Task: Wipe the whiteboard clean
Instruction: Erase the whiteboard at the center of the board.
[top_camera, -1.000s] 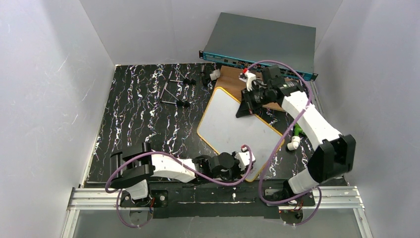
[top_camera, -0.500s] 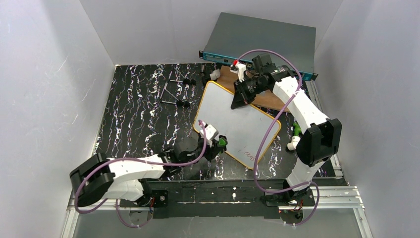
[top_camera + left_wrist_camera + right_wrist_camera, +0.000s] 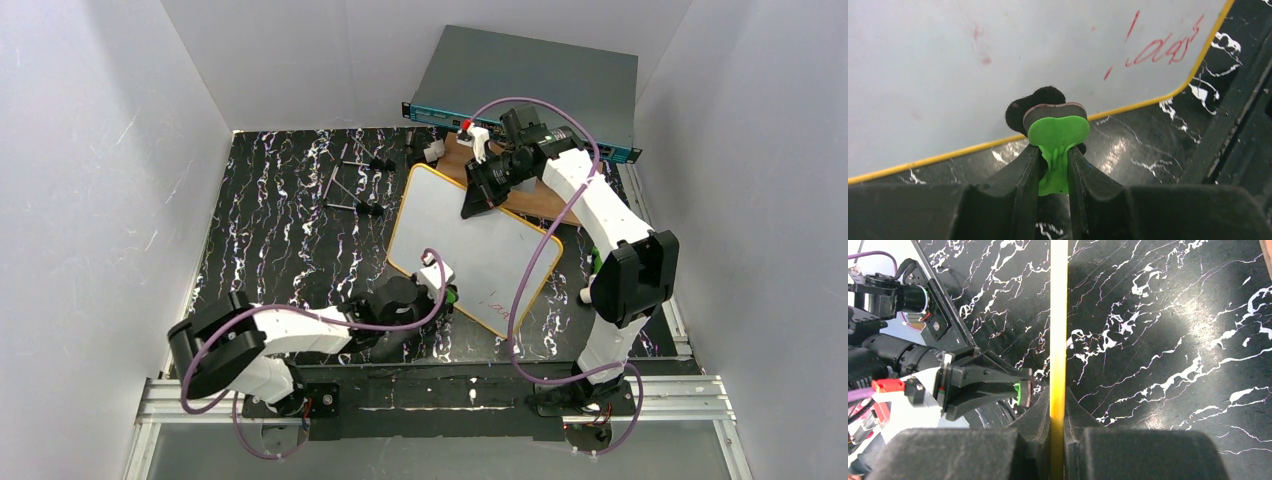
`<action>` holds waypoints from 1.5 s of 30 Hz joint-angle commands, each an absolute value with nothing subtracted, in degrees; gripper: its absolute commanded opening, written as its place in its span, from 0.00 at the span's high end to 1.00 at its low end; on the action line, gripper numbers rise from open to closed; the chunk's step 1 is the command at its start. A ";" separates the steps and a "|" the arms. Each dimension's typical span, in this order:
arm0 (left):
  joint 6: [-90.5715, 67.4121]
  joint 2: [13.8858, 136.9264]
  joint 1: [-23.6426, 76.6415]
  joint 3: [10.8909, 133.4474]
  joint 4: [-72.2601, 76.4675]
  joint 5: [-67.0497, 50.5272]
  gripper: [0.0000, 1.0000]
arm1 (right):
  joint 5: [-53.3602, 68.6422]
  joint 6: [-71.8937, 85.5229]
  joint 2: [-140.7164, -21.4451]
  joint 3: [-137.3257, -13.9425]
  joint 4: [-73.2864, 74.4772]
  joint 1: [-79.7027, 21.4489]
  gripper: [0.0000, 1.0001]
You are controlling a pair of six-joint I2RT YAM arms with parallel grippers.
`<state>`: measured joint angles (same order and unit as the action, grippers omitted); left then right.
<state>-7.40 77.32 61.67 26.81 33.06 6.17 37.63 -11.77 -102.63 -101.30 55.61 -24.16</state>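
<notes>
Two clamps: left gripper [image 3: 1054,156] pinches the eraser [image 3: 1057,127] at the whiteboard's [image 3: 470,235] near edge, right gripper [image 3: 1058,407] squeezes its far frame, red writing [image 3: 1168,50] near the eraser.

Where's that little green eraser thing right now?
In the left wrist view, the green eraser is pinched in the left end effector, its dark pad at the whiteboard's near yellow edge, left of the red writing.

Lighting's bright and even from overhead, with only soft shadows. The glossy black tabletop [image 3: 1193,325] kicks up glare patches in both wrist views. The near fingers [image 3: 1013,200] look soft and blurry there, while the top view stays pretty sharp.
</notes>
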 commanded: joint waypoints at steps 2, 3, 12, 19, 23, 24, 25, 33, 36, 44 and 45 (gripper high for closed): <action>-4.51 84.11 62.42 33.23 37.80 7.21 1.00 | 40.81 -10.64 -102.61 -104.63 52.47 -24.79 0.99; -4.55 85.82 62.86 34.17 38.52 7.21 1.00 | 40.96 -10.45 -102.65 -104.64 52.39 -24.85 0.99; -3.23 99.04 70.92 43.63 41.64 7.03 1.00 | 41.26 -9.41 -102.11 -103.61 51.69 -25.22 0.99; -2.04 102.73 74.18 49.45 38.71 7.37 1.00 | 41.34 -9.08 -100.85 -102.28 51.11 -25.22 0.99; -2.68 101.53 73.56 48.09 37.34 20.11 1.00 | 41.14 -8.93 -99.78 -101.10 50.52 -25.20 0.99; -3.63 100.86 72.86 47.08 37.09 23.37 1.00 | 41.06 -8.95 -99.54 -100.74 50.35 -25.22 0.99; -4.93 99.77 71.93 45.84 36.71 25.83 1.00 | 41.05 -8.81 -99.31 -100.37 50.16 -25.22 0.99; -11.02 93.80 65.09 40.16 31.81 33.41 1.00 | 40.87 -8.54 -98.96 -99.79 49.93 -25.64 0.99; -11.51 93.69 63.72 40.14 30.45 33.02 1.00 | 40.61 -8.49 -98.71 -99.35 49.71 -25.83 0.99; -10.44 94.48 65.01 39.50 39.07 19.42 1.00 | 40.82 -6.73 -99.02 -98.18 48.43 -25.84 0.99; -9.59 94.78 66.17 39.65 40.49 18.51 1.00 | 40.93 -6.34 -99.04 -97.90 48.16 -25.84 0.99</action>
<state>-10.46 95.09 64.86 39.75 33.80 24.29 34.46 -7.27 -100.47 -100.18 49.98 -24.38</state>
